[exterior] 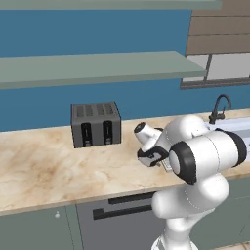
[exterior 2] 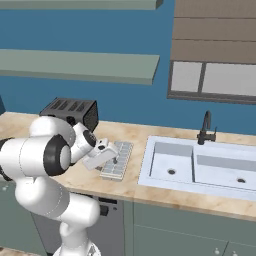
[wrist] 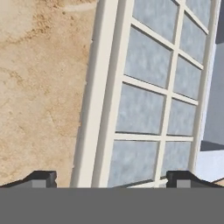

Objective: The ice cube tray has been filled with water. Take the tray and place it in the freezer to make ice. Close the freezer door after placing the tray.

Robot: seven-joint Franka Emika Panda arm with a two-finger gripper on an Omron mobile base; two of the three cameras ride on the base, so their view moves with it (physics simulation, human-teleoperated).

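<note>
No text, label, brand, number or sign could be read anywhere in these pictures. The toaster (exterior: 95,124) showed plain dark faces without lettering, and the ice cube tray (wrist: 148,96) carried only its bare grid of cells.
</note>
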